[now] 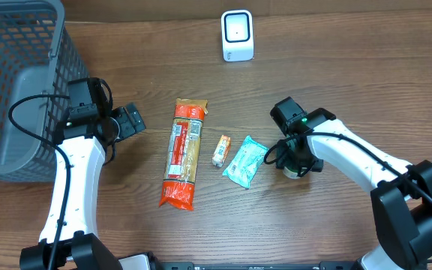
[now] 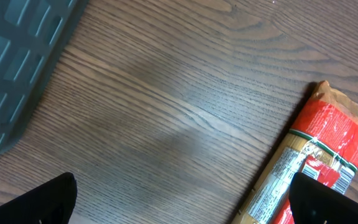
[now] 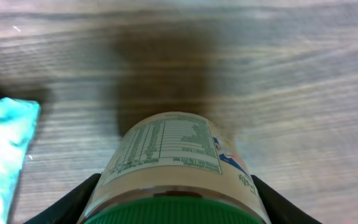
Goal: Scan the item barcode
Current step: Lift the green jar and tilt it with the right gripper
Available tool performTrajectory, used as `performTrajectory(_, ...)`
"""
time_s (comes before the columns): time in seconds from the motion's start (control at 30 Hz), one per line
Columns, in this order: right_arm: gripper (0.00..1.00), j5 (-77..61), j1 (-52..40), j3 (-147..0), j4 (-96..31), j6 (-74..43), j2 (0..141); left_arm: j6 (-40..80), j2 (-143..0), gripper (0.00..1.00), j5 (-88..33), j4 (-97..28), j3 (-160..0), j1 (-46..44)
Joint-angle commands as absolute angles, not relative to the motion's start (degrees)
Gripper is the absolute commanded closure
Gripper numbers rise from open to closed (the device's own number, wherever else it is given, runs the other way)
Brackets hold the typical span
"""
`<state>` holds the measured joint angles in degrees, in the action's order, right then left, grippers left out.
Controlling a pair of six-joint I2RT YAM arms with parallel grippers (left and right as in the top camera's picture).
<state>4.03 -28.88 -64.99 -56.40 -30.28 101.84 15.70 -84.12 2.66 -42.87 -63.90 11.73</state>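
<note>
Green-capped, the bottle (image 3: 173, 158) stands between the right gripper's (image 1: 297, 159) jaws, one finger at each flank; they already pinch it. A hold so near the cap may let the round body tilt, slip, or hide its barcode. The left gripper (image 2: 179, 202) gapes, empty.

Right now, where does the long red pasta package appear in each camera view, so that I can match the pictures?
Overhead: the pasta package lies near the centre of the table, running top to bottom.
Left wrist: one end of it fills the lower right corner.
Right wrist: not in it.
Shared landmark: the grey basket, at far left overhead and at the upper left of the left wrist view.
</note>
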Motion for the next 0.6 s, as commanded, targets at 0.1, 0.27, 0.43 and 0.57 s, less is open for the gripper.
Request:
performTrajectory(0.1, 0.96, -4.0, -24.6, -72.4, -61.3, -34.7, 94.5, 14.8, -83.2, 0.0, 3.2, -42.9, -64.2, 11.6)
performTrajectory(0.27, 0.96, -22.9, -20.6, -72.4, -61.5, -34.7, 91.5, 14.8, -83.2, 0.0, 3.2, -42.9, -64.2, 11.6)
performTrajectory(0.43, 0.96, -43.4, -17.1, -72.4, -64.0, -34.3, 91.4, 14.8, -83.2, 0.0, 3.2, -42.9, -64.2, 11.6)
performTrajectory(0.57, 0.96, -50.0, -14.5, -72.4, -68.4, -35.7, 91.4, 14.8, -83.2, 0.0, 3.2, -42.9, -64.2, 11.6)
